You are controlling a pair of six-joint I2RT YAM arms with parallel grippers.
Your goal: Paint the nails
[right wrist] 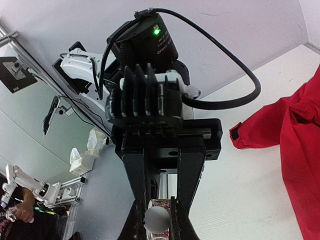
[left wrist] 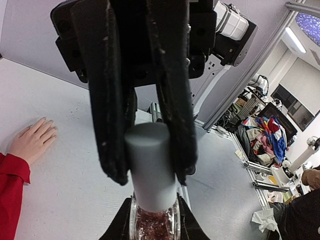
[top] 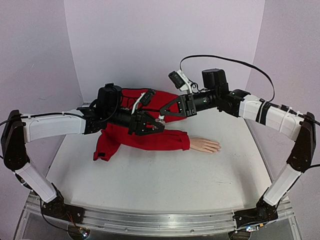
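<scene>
White table [top: 150, 180], nails [top: 217, 146] indistinct

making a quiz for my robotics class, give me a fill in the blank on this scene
1. The mannequin hand comes out of a ___ sleeve.
2. The left end effector holds a small glass ___ above the table.
3. The right end effector is shut on that item's grey ___.
Missing words: red; bottle; cap.
</scene>
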